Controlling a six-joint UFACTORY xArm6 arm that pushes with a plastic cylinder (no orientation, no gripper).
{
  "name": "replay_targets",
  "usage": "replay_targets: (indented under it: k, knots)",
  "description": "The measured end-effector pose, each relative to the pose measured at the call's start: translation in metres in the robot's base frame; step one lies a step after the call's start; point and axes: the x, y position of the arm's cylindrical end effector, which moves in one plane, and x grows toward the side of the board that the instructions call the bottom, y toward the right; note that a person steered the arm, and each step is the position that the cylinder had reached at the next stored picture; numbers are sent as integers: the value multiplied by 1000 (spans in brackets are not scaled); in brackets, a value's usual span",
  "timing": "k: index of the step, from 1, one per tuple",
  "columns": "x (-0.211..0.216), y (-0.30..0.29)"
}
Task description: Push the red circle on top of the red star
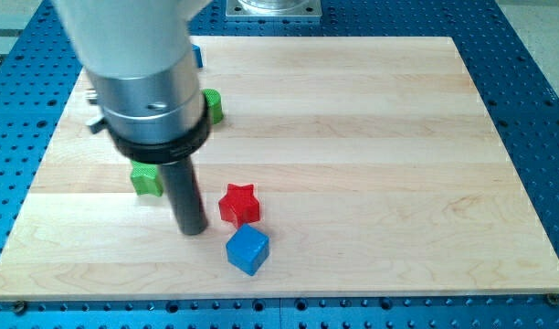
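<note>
The red star (239, 204) lies on the wooden board (371, 155), left of centre and towards the view's bottom. My tip (192, 229) rests on the board just left of the star and slightly below it, a small gap apart. No red circle shows in this view; the arm's body covers part of the board at the view's upper left. A blue cube (247, 249) sits just below the star, to the right of my tip.
A green block (146, 180) lies left of the rod, partly hidden by the arm. Another green block (212, 106) peeks out at the arm's right side. A blue block (197, 57) shows near the board's top edge. Blue perforated table surrounds the board.
</note>
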Motion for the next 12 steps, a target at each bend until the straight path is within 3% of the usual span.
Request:
replay_targets:
  k: [1, 2, 3, 4, 5, 7, 8, 9, 12]
  knots:
    - [-11, 31]
    - [-16, 11]
    - [7, -54]
    - [26, -155]
    - [-39, -215]
    - [-176, -218]
    - [-217, -203]
    - [-217, -124]
    - [-232, -44]
